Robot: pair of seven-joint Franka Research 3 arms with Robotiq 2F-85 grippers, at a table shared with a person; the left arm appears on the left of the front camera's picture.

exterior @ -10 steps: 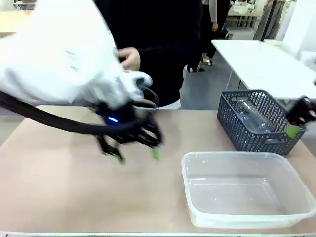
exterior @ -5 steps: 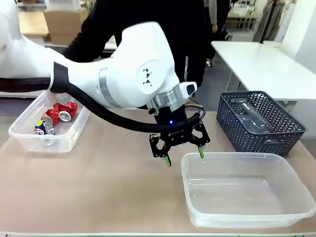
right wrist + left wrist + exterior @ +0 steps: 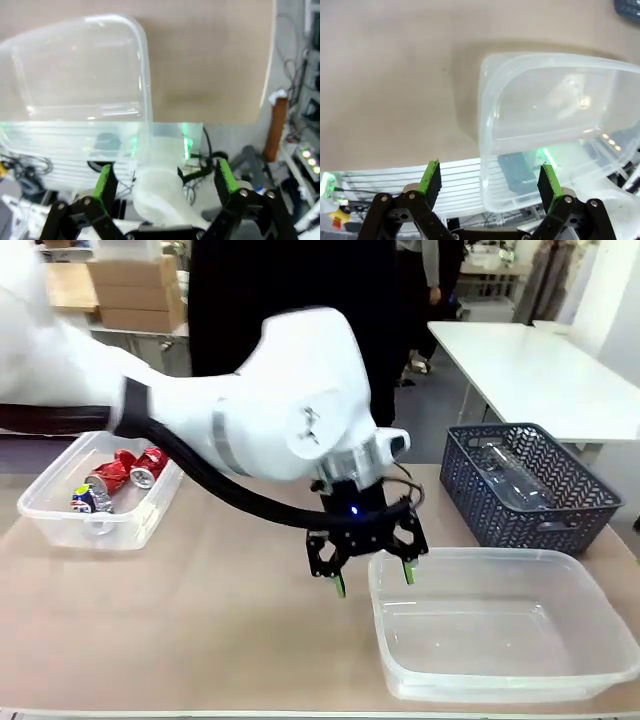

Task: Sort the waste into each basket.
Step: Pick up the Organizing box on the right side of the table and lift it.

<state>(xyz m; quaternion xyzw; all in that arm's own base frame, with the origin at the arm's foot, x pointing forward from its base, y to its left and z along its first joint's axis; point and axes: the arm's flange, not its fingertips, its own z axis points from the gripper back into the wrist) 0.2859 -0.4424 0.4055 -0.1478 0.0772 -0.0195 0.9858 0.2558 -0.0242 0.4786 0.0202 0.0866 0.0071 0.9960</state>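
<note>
Bottle: 1 clear plastic bottle lies on its side inside the dark grey lattice basket, on the table's right side; it is not yet in a tub.
Bottle axis: slantwise, from far-left to near-right, roughly along the lattice basket's length.
Cans: several cans, mostly red and 1 with blue, lie in the left tub at the far left of the table.
Empty tub: the right tub stands just in front of the lattice basket, with nothing in it.
Bearing from hand: the bottle lies to the right of and beyond the left gripper, and the right tub's far-left corner sits between them.
Left gripper: jaws spread wide, holding nothing. It hangs at the right tub's left rim, 1 pad outside and 1 over the inside. The left wrist view agrees, with the left gripper framing the short wall of the right tub. Whether a pad touches the rim I cannot tell.
Right gripper: the right gripper has its jaws spread wide and empty, looking down on a corner of the right tub and the bare table.
Nearer arm: the lattice basket stands on the right arm's side, so that arm probably has the shorter reach. The left arm has crossed the middle and would need to go farther right.
Next move: probably both grippers going down to grip the right tub by its opposite short rims.
</note>
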